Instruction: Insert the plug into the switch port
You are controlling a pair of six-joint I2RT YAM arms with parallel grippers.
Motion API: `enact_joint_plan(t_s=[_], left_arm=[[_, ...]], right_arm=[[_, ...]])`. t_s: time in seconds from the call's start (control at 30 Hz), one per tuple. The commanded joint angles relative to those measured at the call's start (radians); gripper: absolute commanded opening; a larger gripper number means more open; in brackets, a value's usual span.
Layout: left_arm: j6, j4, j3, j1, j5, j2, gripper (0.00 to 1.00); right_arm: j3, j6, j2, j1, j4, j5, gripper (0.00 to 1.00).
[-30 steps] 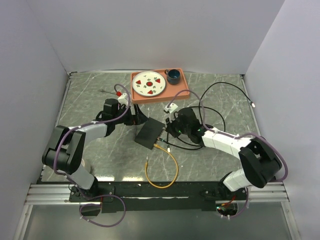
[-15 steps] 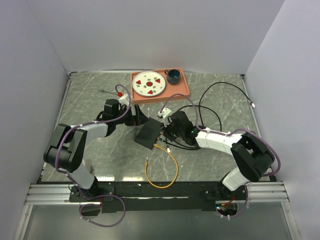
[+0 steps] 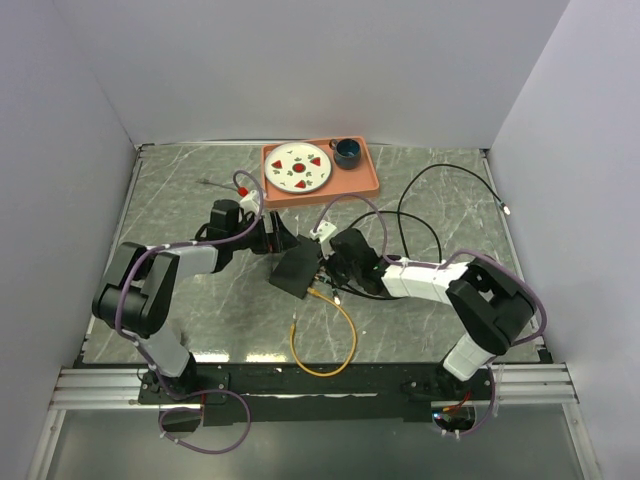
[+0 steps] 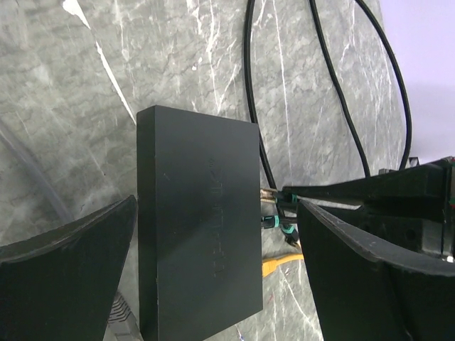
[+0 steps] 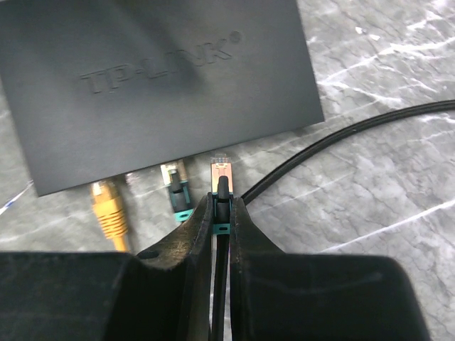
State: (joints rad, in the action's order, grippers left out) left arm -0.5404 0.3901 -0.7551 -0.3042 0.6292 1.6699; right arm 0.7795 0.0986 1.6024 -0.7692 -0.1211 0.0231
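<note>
Plug (image 5: pixel 221 174): pinched by its boot between the nearly closed fingers of the right gripper (image 5: pixel 221 207), with its tip projecting just ahead of the fingertips. The tip points at the nearest narrow edge of the black box (image 5: pixel 156 78) and stops just short of it. The switch port on that edge is hidden from view. Just left of the fingertips, a green-booted plug (image 5: pixel 175 188) and a yellow plug (image 5: pixel 106 206) lie at the same edge. A black cable (image 5: pixel 341 138) crosses the marble table (image 5: pixel 384 199) to their right. Left gripper (image 4: pixel 217 206): spread wide and holding nothing, with one finger on either side of the box; contact cannot be told.
</note>
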Motion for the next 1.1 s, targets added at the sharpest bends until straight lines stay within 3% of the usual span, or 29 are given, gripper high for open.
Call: enact_joint_plan(t_s=[0.0,0.9,1.07], left_arm=[[-0.012,0.052,-0.02,0.004,0.036,0.019,0.99],[-0.009,0.05,-0.041,0.013,0.07,0.067,0.99],[0.002,0.032,-0.059,0.014,0.09,0.093,0.98]], right_arm=[[0.001,0.006,0.013,-0.013,-0.071,-0.072,0.0],[-0.06,0.007,0.005,-0.059,-0.199,-0.114,0.0],[-0.094,0.0,0.014,-0.071,-0.288,-0.101,0.0]])
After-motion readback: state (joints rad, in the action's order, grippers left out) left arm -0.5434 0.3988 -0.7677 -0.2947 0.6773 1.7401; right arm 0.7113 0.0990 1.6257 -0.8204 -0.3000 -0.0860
